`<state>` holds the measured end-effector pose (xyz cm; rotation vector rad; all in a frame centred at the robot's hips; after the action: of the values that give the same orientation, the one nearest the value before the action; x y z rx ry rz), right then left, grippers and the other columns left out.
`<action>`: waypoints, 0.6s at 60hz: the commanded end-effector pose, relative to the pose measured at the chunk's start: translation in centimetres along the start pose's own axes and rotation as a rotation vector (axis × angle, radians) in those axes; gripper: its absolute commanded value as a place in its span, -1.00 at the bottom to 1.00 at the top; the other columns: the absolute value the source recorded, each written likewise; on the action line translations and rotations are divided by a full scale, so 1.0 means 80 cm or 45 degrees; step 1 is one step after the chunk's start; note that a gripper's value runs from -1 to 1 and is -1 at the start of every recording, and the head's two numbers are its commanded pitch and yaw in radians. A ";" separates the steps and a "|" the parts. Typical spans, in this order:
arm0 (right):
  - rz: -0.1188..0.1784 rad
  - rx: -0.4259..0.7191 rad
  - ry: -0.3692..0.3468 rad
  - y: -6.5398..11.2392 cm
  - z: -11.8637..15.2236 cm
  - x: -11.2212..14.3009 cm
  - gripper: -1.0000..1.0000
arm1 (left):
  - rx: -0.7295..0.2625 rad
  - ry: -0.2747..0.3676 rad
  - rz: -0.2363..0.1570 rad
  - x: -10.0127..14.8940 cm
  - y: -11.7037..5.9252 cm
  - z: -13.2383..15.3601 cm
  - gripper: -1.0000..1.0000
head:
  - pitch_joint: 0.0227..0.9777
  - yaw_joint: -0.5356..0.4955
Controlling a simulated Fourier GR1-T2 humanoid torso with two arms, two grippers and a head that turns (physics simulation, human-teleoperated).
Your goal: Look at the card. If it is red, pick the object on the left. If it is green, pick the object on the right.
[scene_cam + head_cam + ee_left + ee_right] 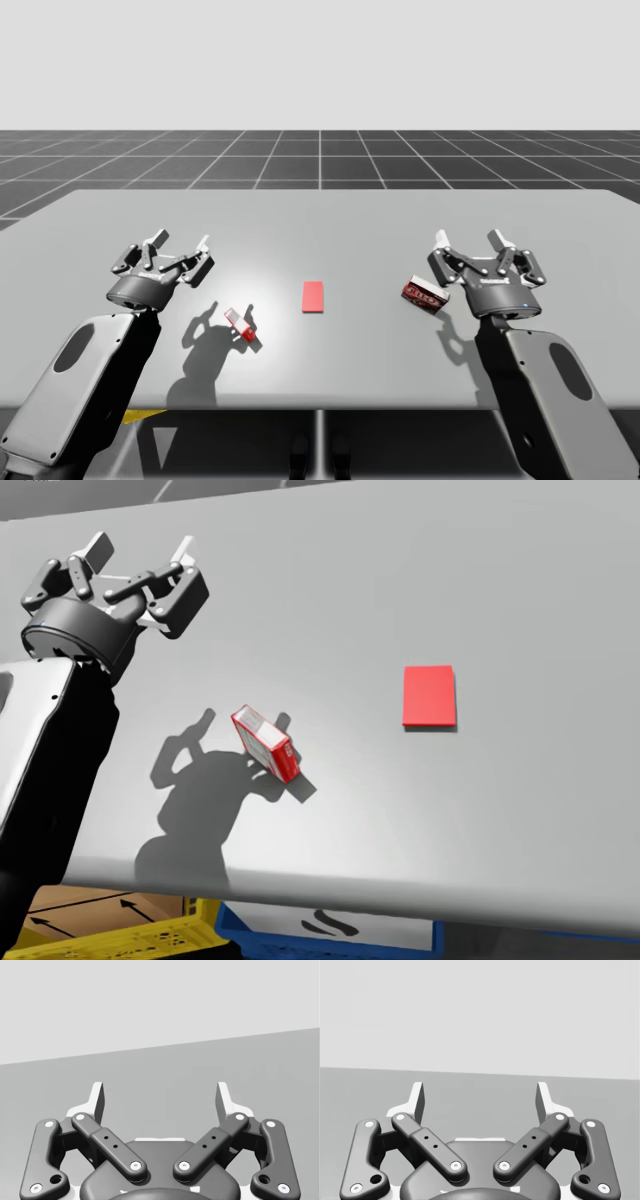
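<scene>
Flat, matte red rectangular card point(314, 297)

There was one table point(330, 225). On it lay one red card point(313, 297), in the middle. There were two small red boxes, the left box point(240, 325) nearer and the right box point(424, 294) farther. There were two arms, with one gripper each: the left gripper point(180, 243) and the right gripper point(470, 240).

The small red box point(240, 325) lies alone on bare desk point(330, 225), open from above and on every side. My left arm point(85, 370) holds its spread jaws above the desk beside it, with nothing between. The flat card point(314, 296) lies well apart. A dark red box point(424, 293) sits close beside the spread jaws of my right arm point(550, 390).
</scene>
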<state>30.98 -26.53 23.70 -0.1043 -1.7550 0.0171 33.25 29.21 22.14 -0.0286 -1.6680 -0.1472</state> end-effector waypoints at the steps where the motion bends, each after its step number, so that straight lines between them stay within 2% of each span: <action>1: 0.005 0.008 0.002 0.003 0.000 -0.002 -1.00 | -0.001 0.000 0.000 0.000 0.001 0.000 -1.00 | 0.84 0.61; 9: 0.009 0.010 0.005 0.004 0.000 -0.003 -1.00 | -0.004 -0.003 -0.001 0.001 0.001 0.000 -1.00 | 0.86 0.72; 20: 0.010 0.011 0.007 0.004 0.000 -0.004 -1.00 | -0.012 -0.005 0.018 0.003 -0.001 0.001 -1.00 | 0.86 0.72; 24: 0.007 0.009 0.006 0.003 0.000 -0.004 -1.00 | -0.028 -0.009 0.044 0.006 -0.005 0.003 -1.00 | 0.85 0.72; 27: 0.004 0.006 0.008 0.003 0.000 -0.004 -1.00 | -0.062 -0.002 0.098 0.012 -0.010 0.007 -1.00 | 0.84 0.70; 28: 0.004 0.005 0.009 0.003 0.000 -0.005 -1.00 | -0.069 0.000 0.099 0.014 -0.012 0.009 -1.00 | 0.84 0.70; 33: 0.005 0.005 0.014 0.004 0.000 -0.006 -1.00 | -0.121 -0.005 0.069 0.024 -0.020 0.021 -1.00 | 0.84 0.70; 36: 0.007 0.006 0.016 0.004 0.000 -0.007 -1.00 | -0.165 -0.004 0.031 0.031 -0.026 0.034 -1.00 | 0.84 0.71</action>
<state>31.04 -26.25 23.30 -0.1046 -1.7462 0.0247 31.81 28.38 23.35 -0.1132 -1.6625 -0.1760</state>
